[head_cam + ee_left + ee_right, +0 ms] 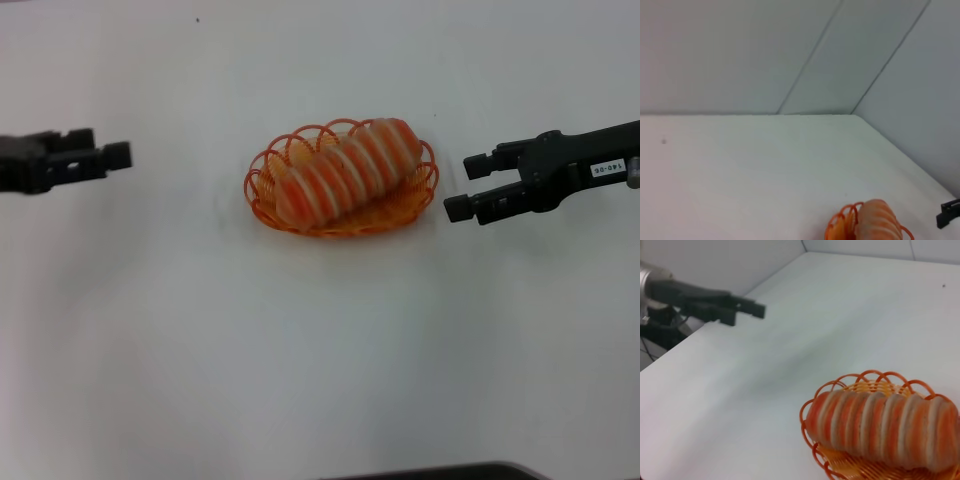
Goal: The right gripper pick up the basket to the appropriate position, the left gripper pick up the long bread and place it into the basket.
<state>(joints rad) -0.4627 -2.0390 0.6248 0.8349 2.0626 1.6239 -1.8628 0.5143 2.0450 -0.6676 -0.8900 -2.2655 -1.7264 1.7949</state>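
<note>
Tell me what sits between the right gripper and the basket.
Nothing visible does. The right gripper is open just beside the basket, with only bare table between them. The long bread already lies inside; the left gripper is far off.

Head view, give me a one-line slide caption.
Long bread lies in the basket on the table; left gripper and open right gripper flank it, apart.

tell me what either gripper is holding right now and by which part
Nothing is held. The left gripper and right gripper are open, apart from the basket holding the long bread.
</note>
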